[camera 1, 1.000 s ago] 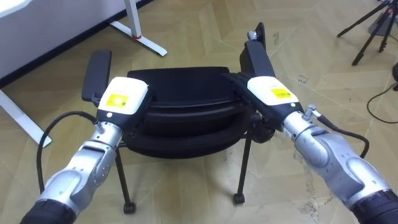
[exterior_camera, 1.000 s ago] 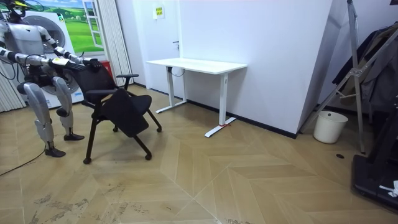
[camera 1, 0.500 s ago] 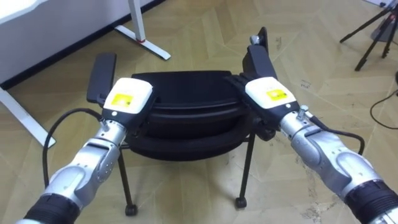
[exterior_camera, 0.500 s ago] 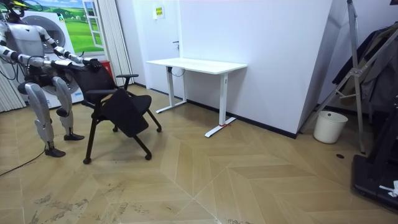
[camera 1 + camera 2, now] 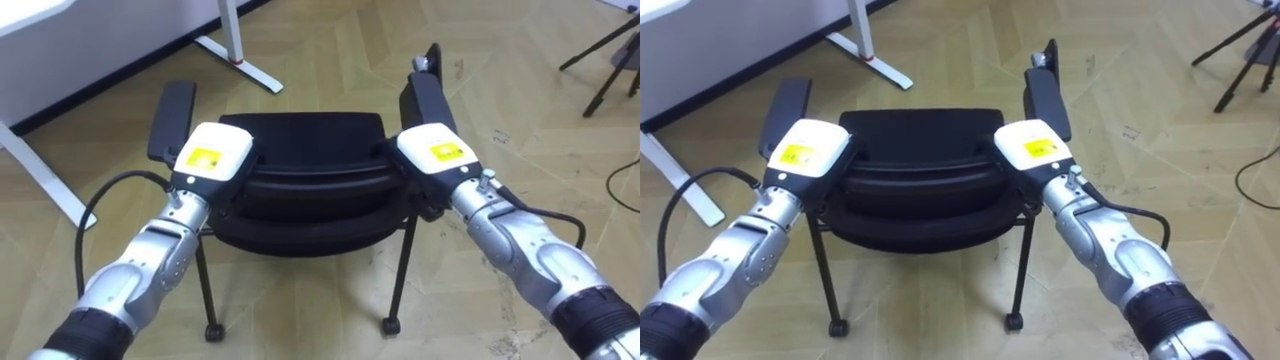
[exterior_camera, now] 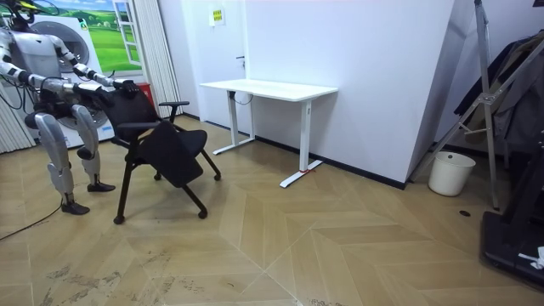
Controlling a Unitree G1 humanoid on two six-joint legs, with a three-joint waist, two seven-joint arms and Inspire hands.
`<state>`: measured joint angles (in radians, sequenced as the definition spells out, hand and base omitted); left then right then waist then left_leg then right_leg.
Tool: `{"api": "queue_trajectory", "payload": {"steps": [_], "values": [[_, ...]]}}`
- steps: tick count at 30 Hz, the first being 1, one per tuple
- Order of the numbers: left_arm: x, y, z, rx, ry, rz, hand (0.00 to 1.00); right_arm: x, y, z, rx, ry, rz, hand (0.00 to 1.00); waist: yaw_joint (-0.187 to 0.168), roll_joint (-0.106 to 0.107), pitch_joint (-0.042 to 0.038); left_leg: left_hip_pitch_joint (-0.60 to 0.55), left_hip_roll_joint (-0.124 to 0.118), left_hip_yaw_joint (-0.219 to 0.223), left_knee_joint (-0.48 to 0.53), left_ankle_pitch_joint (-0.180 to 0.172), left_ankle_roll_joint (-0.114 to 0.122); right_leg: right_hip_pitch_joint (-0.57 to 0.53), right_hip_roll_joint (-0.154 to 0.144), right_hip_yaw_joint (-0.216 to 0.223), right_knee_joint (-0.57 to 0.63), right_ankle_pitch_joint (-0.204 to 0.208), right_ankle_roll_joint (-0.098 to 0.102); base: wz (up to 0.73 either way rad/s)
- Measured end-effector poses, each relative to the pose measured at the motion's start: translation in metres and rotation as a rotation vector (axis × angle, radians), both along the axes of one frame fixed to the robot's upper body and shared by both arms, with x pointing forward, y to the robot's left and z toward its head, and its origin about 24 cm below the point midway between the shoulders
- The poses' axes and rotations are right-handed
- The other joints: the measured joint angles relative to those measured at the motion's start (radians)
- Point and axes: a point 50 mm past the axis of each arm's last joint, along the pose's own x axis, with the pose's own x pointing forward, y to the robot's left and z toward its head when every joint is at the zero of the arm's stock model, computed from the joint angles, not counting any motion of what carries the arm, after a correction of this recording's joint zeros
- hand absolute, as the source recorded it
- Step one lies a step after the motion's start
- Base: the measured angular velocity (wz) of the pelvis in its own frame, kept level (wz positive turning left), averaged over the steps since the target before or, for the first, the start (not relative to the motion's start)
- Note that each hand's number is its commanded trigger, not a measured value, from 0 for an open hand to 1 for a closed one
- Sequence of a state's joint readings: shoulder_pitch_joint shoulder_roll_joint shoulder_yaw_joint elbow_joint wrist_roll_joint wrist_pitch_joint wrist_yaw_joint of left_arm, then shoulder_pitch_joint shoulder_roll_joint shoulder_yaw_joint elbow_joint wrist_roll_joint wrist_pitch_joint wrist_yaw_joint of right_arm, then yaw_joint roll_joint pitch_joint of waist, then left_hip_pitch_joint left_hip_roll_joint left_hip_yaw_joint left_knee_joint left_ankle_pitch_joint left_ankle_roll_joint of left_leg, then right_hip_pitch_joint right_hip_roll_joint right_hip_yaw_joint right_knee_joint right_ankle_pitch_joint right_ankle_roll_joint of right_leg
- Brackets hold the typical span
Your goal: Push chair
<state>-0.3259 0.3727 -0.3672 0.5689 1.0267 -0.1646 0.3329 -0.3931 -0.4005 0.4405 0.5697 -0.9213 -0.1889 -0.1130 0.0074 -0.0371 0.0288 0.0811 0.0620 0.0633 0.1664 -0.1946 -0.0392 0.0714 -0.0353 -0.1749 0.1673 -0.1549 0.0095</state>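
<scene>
Set with the left hand [image 5: 212, 158] on the left end of the backrest [image 5: 310, 212] and the right hand [image 5: 437, 153] on its right end, backs of both turned up. Cannot tell whether the fingers are spread, pressed together or curled round the top edge, hidden as they are over the far side of it. Just ahead and below, the chair [image 5: 300, 165], black, with its seat [image 5: 300, 132] facing away, the left armrest [image 5: 172, 120] and right armrest [image 5: 425, 92] reaching forward past the two hands, and casters [image 5: 212, 331] down on the wooden floor [image 5: 300, 320]. Standing at the room view's left, directly behind the chair, arms stretched out level to its back. Beyond the chair, well apart, a white table [image 6: 268, 87] against the wall; off to the right, a tripod [image 5: 612, 50]. Judged to be still in the gripping step, before the push: contact made at both ends of the backrest, with much open floor left between chair and table. Next, probably: press evenly through both arms while stepping forward, so as to roll the chair straight and not swing it to one side. Likely also worth pushing low and steady, to avoid tipping the back forward over the front legs.
</scene>
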Motion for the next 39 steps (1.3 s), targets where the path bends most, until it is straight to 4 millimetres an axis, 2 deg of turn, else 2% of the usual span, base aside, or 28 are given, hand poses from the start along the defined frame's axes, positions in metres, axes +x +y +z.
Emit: {"api": "queue_trajectory", "payload": {"steps": [3,22,24,27,28,30,33,35,36,38,39], "values": [[0.0,-0.005,0.0,-0.004,-0.003,-0.022,1.0,0.007,0.003,0.001,0.012,-0.015,-0.042,1.0,0.003,0.002,0.0011,-0.004,-0.003,-0.009,0.0,0.0,0.0,0.0,-0.003,-0.005,0.0,-0.001,0.002,0.1],[0.0,-0.007,0.0,-0.007,-0.003,-0.033,1.0,0.004,-0.001,-0.004,-0.01,-0.036,-0.034,1.0,0.023,0.001,0.0023,0.0,-0.004,-0.011,0.0,0.0,0.0,0.006,-0.003,-0.005,-0.001,-0.002,0.003,0.0],[0.0,-0.006,-0.001,-0.007,-0.002,-0.037,1.0,0.004,0.0,-0.005,0.001,-0.038,-0.037,1.0,0.024,-0.004,0.0055,0.005,-0.004,-0.013,0.001,0.0,0.0,0.01,-0.003,-0.007,-0.001,-0.002,0.003,0.0],[0.006,-0.005,0.001,0.005,-0.001,-0.044,1.0,0.007,0.0,-0.009,0.013,-0.025,-0.046,1.0,0.03,-0.023,0.0177,0.015,-0.001,-0.014,0.007,0.0,0.0,0.024,-0.002,-0.015,0.0,-0.003,0.003,0.05],[0.01,-0.006,0.002,0.012,-0.001,-0.047,1.0,0.009,0.0,-0.01,0.019,-0.025,-0.055,1.0,0.032,-0.031,0.0228,0.009,0.0,-0.014,0.022,0.0,0.0,0.025,-0.002,-0.015,0.003,-0.003,0.003,0.05],[0.016,-0.005,0.004,0.025,-0.004,-0.052,1.0,0.013,0.0,-0.01,0.021,-0.026,-0.062,1.0,0.04,-0.038,0.0266,-0.02,0.001,-0.012,0.06,-0.001,-0.002,0.011,-0.004,-0.018,0.014,-0.005,-0.001,0.02],[0.023,-0.008,0.009,0.032,-0.022,-0.058,1.0,0.016,-0.002,-0.008,0.02,-0.032,-0.072,1.0,0.047,-0.049,0.0337,-0.085,0.016,-0.012,0.153,-0.014,-0.014,-0.023,-0.001,-0.036,0.062,-0.018,-0.018,0.15],[0.027,-0.01,0.007,0.033,-0.014,-0.065,1.0,0.016,-0.004,-0.01,0.022,-0.023,-0.076,1.0,0.045,-0.048,0.0381,-0.149,0.035,-0.011,0.291,-0.04,-0.019,-0.03,0.003,-0.069,0.115,-0.054,-0.031,0.32],[0.027,-0.01,0.007,0.032,-0.012,-0.065,1.0,0.016,-0.004,-0.01,0.023,-0.021,-0.077,1.0,0.042,-0.047,0.0385,-0.17,0.041,-0.012,0.332,-0.044,-0.018,-0.034,0.003,-0.079,0.134,-0.066,-0.035,0.46],[0.03,-0.012,0.004,0.025,-0.003,-0.057,1.0,0.016,-0.005,-0.012,0.026,-0.017,-0.089,1.0,0.025,-0.04,0.0473,-0.243,0.07,0.0,0.496,-0.047,-0.018,-0.042,0.003,-0.109,0.206,-0.12,-0.049,0.49],[0.03,-0.013,0.004,0.023,-0.002,-0.055,1.0,0.016,-0.006,-0.012,0.025,-0.017,-0.089,1.0,0.027,-0.036,0.0494,-0.259,0.082,0.008,0.536,-0.046,-0.018,-0.047,0.003,-0.109,0.229,-0.136,-0.053,0.27]]}}
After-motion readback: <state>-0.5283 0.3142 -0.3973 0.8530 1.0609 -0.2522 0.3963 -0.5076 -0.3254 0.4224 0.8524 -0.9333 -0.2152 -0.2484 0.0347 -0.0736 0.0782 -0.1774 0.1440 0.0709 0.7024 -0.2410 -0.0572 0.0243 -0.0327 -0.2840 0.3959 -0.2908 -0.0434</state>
